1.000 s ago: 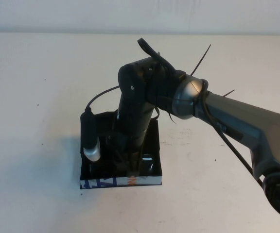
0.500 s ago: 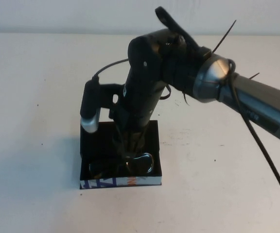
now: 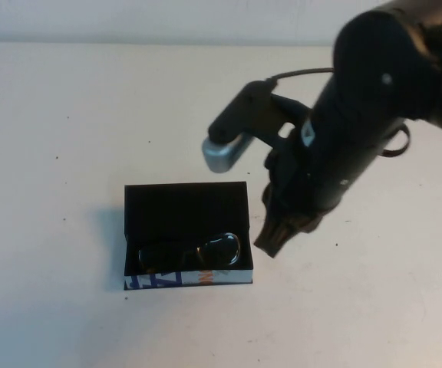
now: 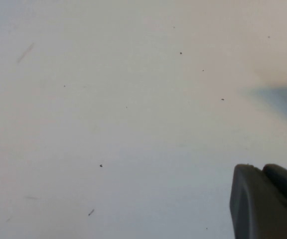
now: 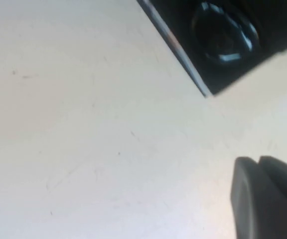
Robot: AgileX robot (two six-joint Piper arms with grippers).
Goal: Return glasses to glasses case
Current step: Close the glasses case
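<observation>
From the high view you see the glasses case [image 3: 186,235] lying open on the pale table [image 3: 60,153], left of centre. Its long axis runs left to right, with the flat black lid laid back on the far side and the white printed front edge facing the robot. The glasses [image 3: 194,251] lie inside the case along that front edge, their long axis also left to right, parallel to the print; the lens nearer the case's right end catches the light, the other is lost in the dark lining. The right gripper [image 3: 276,236] hangs above the table just beside the case's right end, apart from it, pointing down and toward the case. Its fingertips look pressed together with nothing between them. The right arm [image 3: 359,115] reaches in from the upper right.

In the left wrist view you get only bare table with a few specks, and a dark corner of the left gripper [image 4: 265,201] over it; whether it is spread or closed you cannot tell.

In the right wrist view you see one corner of the case with a rounded lens of the glasses [image 5: 224,36] inside it, the white edge strip beside it. The right gripper shows as a dark tip, well apart from that corner.
</observation>
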